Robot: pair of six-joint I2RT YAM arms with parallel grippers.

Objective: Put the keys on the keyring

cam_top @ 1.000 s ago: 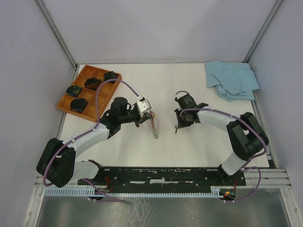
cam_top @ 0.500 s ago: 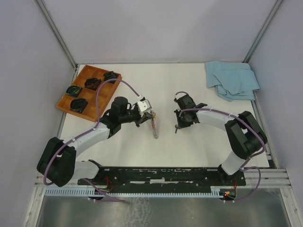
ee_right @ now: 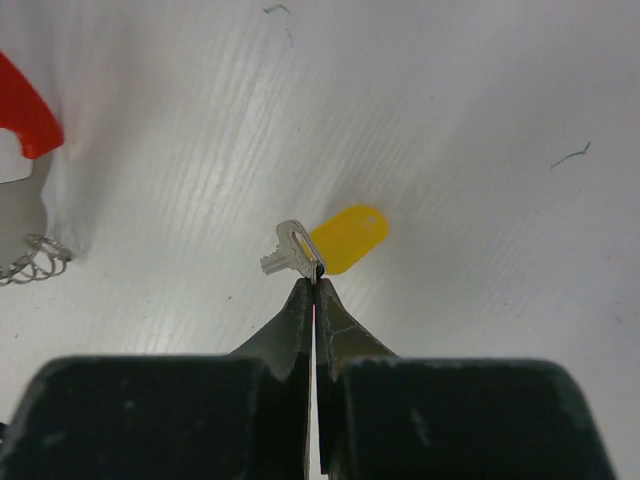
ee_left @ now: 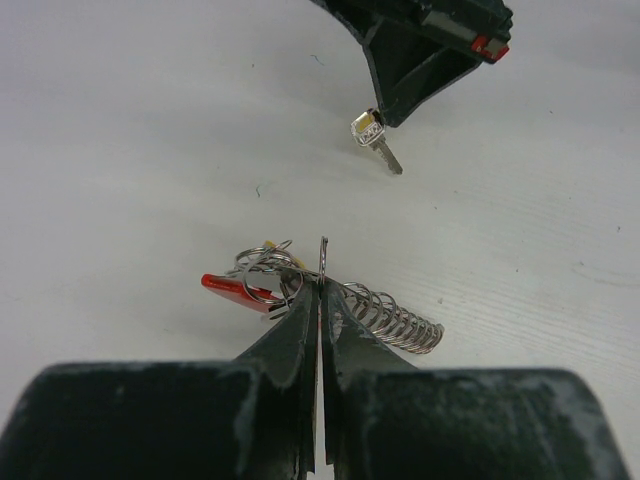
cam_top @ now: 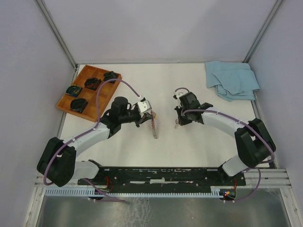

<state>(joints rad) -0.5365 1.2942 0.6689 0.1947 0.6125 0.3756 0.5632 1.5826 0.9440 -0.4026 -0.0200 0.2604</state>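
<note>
Left gripper (ee_left: 320, 288): clamped on thin silver metal keyring (ee_left: 268, 274), centre of frame | Right gripper (ee_right: 315, 285): clamped on small silver yellow-headed key (ee_right: 345, 240), centre of frame

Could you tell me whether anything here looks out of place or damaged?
Nothing stands out. The left hand pinches the keyring, the right hand pinches the yellow-headed key; only the blue cloth lies rumpled.
</note>
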